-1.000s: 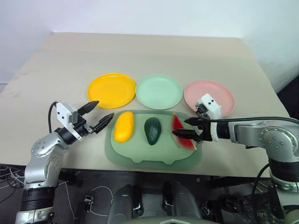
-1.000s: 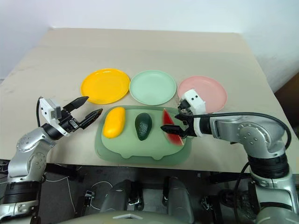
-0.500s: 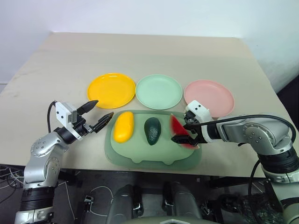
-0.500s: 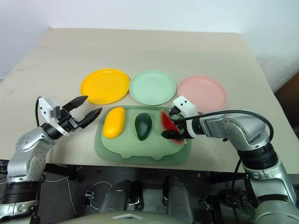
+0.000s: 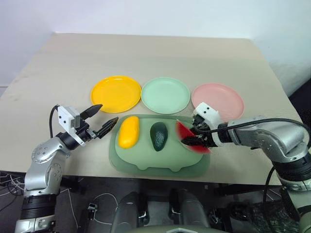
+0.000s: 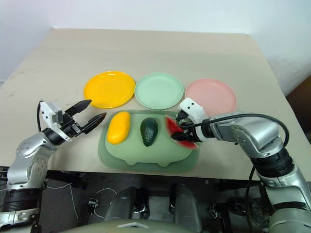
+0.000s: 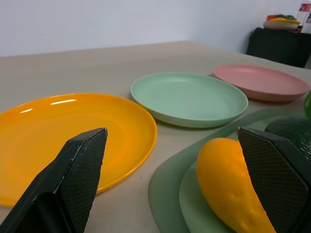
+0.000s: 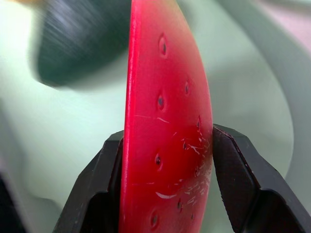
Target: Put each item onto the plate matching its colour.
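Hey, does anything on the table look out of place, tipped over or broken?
Nothing stands out. The mango and avocado lie on the tray, the right gripper pinches the watermelon wedge there, and the three plates are empty.

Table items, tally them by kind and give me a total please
Plates: 3, yellow plate, mint plate, pink plate
Toy foods: 3, mango, avocado, watermelon wedge
Trays: 1, green tray
Total: 7
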You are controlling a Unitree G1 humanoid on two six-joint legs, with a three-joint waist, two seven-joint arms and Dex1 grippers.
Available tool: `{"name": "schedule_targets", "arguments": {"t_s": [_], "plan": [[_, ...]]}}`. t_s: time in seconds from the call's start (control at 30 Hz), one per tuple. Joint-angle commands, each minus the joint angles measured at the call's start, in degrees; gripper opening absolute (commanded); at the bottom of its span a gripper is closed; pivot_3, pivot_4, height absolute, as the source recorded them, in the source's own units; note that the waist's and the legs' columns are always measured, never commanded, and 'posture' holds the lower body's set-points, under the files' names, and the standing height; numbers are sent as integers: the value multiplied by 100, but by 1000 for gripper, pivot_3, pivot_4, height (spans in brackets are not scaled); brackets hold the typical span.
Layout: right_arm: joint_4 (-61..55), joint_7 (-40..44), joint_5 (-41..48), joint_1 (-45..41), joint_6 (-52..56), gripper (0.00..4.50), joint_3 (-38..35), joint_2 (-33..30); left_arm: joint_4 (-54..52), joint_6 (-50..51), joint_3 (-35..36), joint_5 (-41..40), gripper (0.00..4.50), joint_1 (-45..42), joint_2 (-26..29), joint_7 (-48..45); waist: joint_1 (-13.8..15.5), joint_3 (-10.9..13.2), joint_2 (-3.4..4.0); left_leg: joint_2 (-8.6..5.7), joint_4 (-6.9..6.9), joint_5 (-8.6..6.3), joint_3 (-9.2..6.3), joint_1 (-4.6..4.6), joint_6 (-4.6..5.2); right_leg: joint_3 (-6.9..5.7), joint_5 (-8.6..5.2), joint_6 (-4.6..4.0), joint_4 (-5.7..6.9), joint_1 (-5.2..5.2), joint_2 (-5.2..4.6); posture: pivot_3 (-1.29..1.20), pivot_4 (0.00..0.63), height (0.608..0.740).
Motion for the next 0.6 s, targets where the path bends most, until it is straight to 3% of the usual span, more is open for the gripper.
{"name": "schedule_targets", "arguments": {"t_s": [0.03,0.2,0.37,0.6], "plan": [[-129,165,-96,-321,-357,2173,-448,-169,-131,-91,106,-1,4500,13,41,-29,-5,0,0,0,0,0,0,1,0,0,0,0,0,0,1,0,150,696],[760,194,-492,-737,-616,2173,-541,-188,-184,-75,87,-9,4500,32,14,9,-8,0,-1,0,-2,0,0,1,0,0,-3,-6,-2,-1,0,0,150,696],[2922,134,-1616,-1413,-1846,2173,-274,-39,-239,-82,159,-17,4500,60,25,82,-11,0,0,-1,-2,1,8,0,-1,2,-3,-6,-3,-4,-1,0,150,696],[5619,249,-2729,-2300,-3253,2173,-31,676,-318,-119,235,-5,4500,132,41,172,-66,2,3,0,-20,11,19,0,-14,3,6,9,8,-16,3,0,150,696]]}}
